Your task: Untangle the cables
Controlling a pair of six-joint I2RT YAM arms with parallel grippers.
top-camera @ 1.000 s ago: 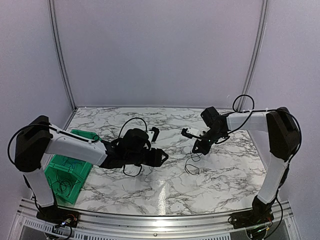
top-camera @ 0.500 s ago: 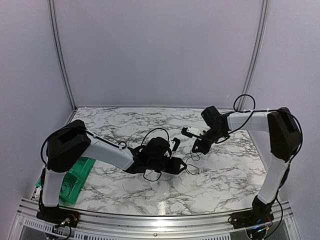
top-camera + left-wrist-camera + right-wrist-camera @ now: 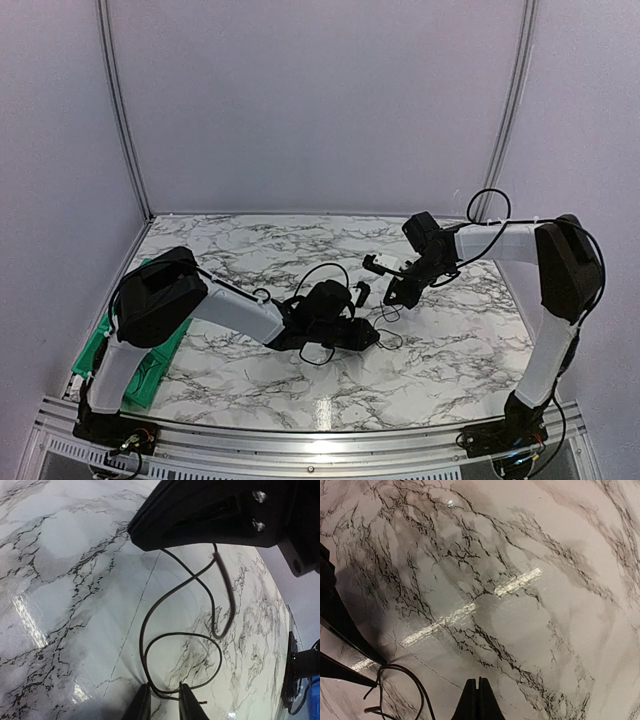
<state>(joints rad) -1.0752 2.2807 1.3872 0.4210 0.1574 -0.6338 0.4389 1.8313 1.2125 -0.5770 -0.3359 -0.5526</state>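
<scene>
A thin black cable lies in a small loose loop on the marble table, right of centre. My left gripper is low at the loop. In the left wrist view its fingers stand a little apart, open, and a strand of the cable passes through the left gripper. My right gripper hovers just above and behind, shut, with nothing showing between its tips. Two strands rise towards the right gripper. Whether it pinches them I cannot tell. The cable curves at lower left.
A green bin sits at the table's left edge, partly behind the left arm. The left arm stretches low across the near middle of the table. A metal rail runs along the front edge.
The left arm has moved a little right and down from near the table's middle to the cable loop, and its jaws have narrowed around a strand. The right arm has stayed still.
</scene>
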